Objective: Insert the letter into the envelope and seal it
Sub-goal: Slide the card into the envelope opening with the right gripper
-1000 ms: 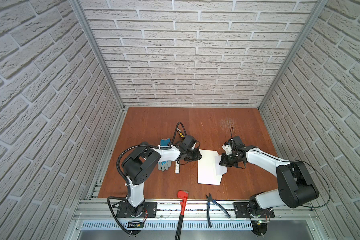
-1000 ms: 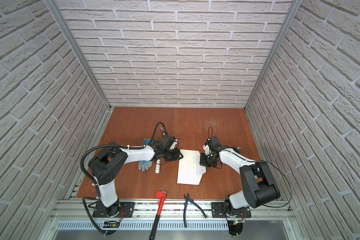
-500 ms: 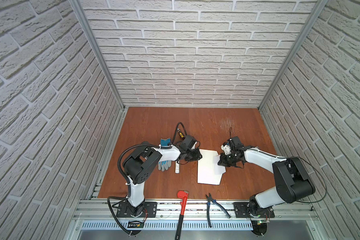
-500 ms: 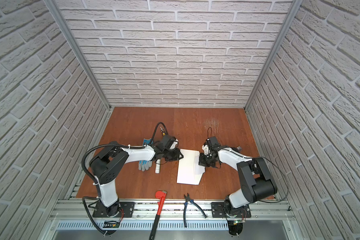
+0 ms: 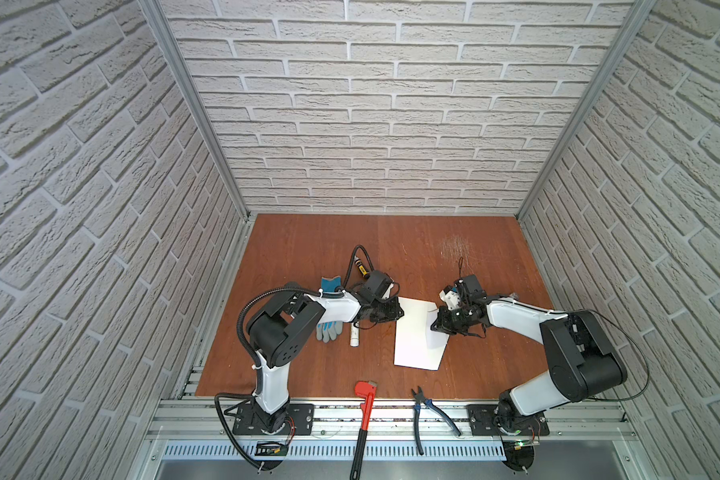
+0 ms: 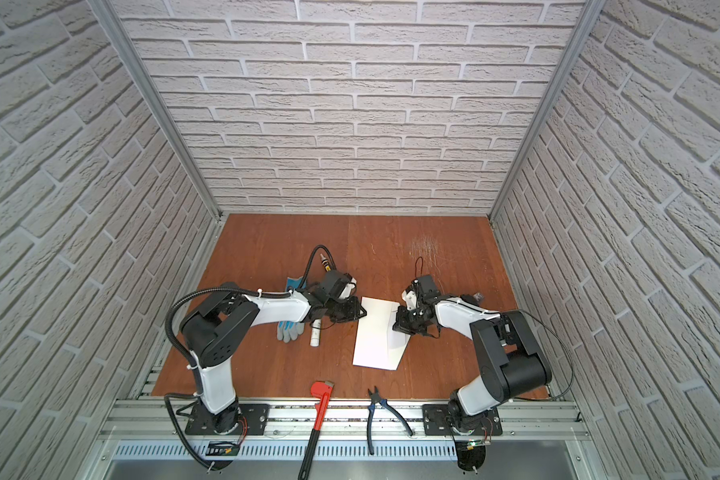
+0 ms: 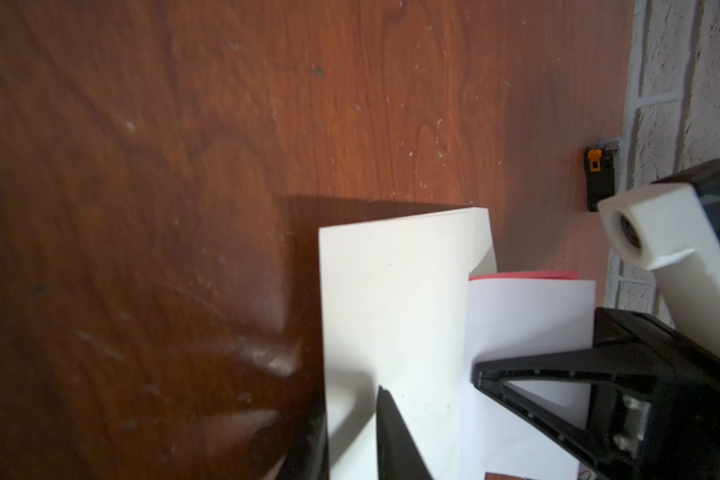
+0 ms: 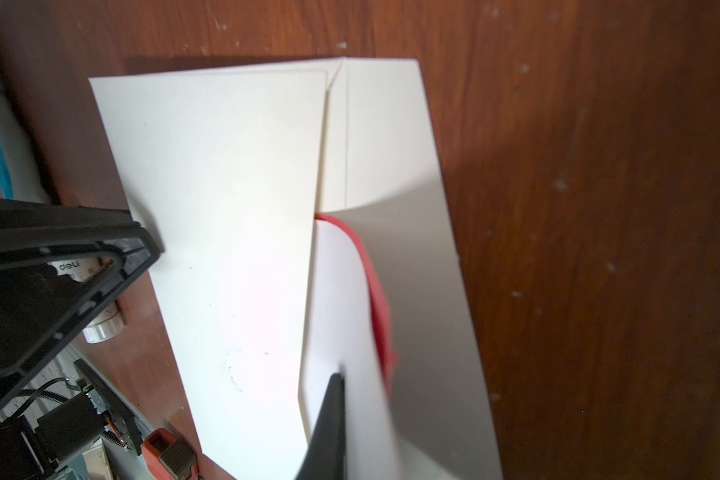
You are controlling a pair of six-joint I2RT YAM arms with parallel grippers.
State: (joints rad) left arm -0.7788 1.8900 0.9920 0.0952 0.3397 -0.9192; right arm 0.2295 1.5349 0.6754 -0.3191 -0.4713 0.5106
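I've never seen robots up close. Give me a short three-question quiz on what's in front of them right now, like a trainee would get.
1. True or false: the letter lies fully inside the envelope, with the flap sealed.
2. Which tool lies beside the red pipe wrench? A) hammer B) blue-handled pliers C) scissors
3. Fill in: the ____ gripper holds the letter at the envelope's open side.

Key
1. False: the letter's red edge shows at the opening, and the flap is open.
2. B
3. The right gripper.
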